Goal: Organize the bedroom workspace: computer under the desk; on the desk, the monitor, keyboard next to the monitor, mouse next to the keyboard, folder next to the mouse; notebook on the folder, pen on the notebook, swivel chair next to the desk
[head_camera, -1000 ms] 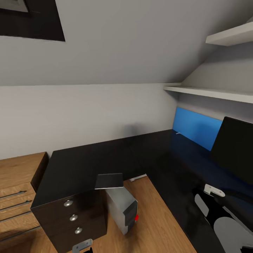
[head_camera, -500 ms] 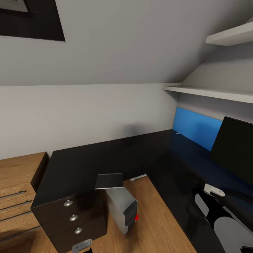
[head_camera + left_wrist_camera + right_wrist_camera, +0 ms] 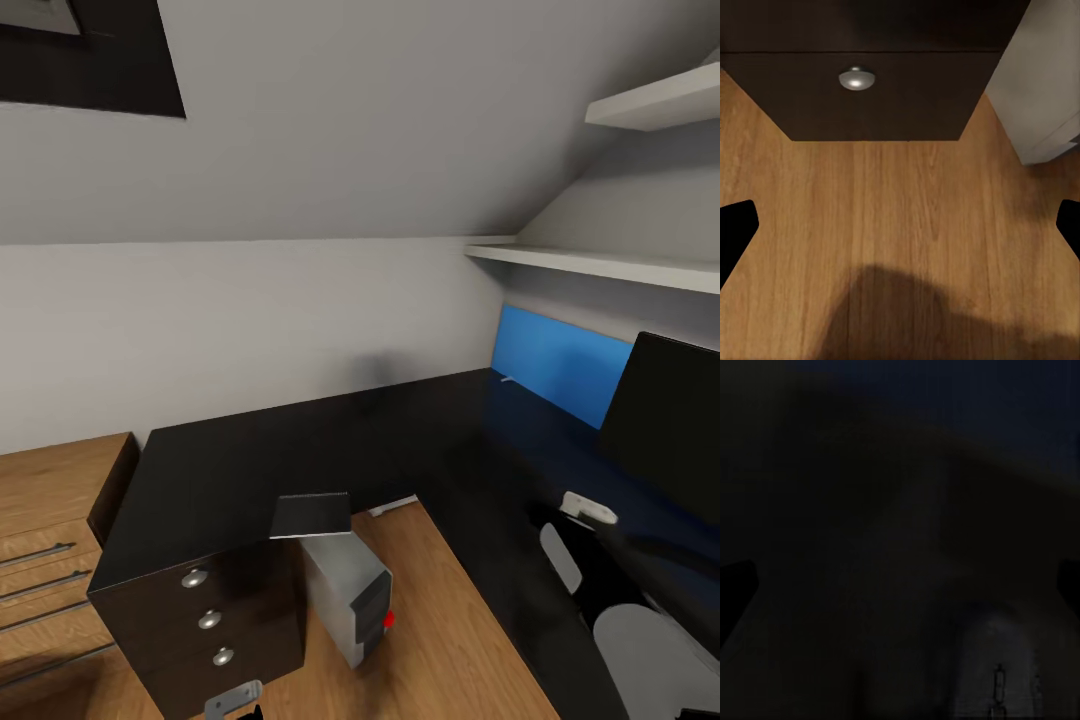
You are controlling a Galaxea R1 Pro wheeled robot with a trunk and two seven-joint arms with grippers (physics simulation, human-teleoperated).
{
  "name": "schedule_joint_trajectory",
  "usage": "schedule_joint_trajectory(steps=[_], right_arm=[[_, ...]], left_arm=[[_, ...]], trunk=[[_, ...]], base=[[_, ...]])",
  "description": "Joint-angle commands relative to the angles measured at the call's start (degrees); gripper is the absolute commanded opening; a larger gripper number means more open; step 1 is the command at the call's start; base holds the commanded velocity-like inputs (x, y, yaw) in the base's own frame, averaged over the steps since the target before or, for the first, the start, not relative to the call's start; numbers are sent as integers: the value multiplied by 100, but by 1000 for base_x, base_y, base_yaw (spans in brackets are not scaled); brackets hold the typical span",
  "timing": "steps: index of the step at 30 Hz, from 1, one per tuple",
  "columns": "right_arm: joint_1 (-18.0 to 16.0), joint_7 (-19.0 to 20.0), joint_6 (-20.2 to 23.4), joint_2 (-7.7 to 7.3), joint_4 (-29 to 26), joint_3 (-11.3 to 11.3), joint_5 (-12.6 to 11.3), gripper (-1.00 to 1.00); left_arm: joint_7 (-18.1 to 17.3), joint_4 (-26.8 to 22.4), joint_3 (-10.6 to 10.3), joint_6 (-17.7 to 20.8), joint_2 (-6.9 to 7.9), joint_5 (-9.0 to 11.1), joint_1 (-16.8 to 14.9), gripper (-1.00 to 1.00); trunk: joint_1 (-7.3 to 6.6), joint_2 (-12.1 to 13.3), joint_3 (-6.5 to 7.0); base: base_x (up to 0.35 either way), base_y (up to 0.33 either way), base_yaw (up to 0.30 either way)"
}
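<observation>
The desk [image 3: 230, 470] is L-shaped with a glossy black top and a dark drawer unit [image 3: 215, 620] under its near end. A thin grey notebook [image 3: 312, 515] lies on the desktop's inner edge. Under it on the floor stands the grey-white computer [image 3: 350, 595] with its red light. The black monitor [image 3: 668, 420] stands on the desk's right wing. A short white pen [image 3: 508, 379] lies by the wall at the far corner. My left gripper [image 3: 900, 225] hangs open over the oak floor, facing the drawer unit [image 3: 877, 90]. My right gripper [image 3: 900, 585] is open low over the dark desktop.
A blue wall panel [image 3: 555, 365] runs behind the monitor, with white shelves [image 3: 610, 265] above it. Low oak cabinets [image 3: 50, 520] stand left of the desk. A skylight [image 3: 90, 50] is set in the sloped ceiling. The tower's side [image 3: 1042, 90] sits beside the drawers.
My right arm has moved left and farther in over the desk's right wing. The left arm, the notebook and the computer have not moved.
</observation>
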Motion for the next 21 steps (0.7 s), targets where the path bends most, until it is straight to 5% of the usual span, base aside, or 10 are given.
schedule_joint_trajectory(steps=[1, 8, 18, 19, 21], right_arm=[[-1, -34, 75, 47, -94, 3, -38, 100], [8, -103, 573, 546, -632, 14, 61, 100], [46, -146, 646, 1246, -621, 281, 833, 100], [62, -141, 634, 1428, -435, 507, 1137, 100], [65, -139, 622, 1467, -352, 632, 1236, 100]], left_arm=[[44, -4, -46, -40, 9, 61, -6, 100], [58, -4, -46, -40, 9, 61, -3, 100], [69, 41, -52, -35, 2, 61, -6, 100], [66, 180, -48, -39, -6, 51, -3, 100], [63, 212, -44, -39, -7, 48, -3, 100]], trunk=[[0, -4, -7], [0, -4, -7], [0, -4, -7], [0, -4, -9], [0, -4, -13]], base=[[0, 0, 0], [0, 0, 102], [0, 0, 262], [0, 0, 276], [0, 0, 277]])
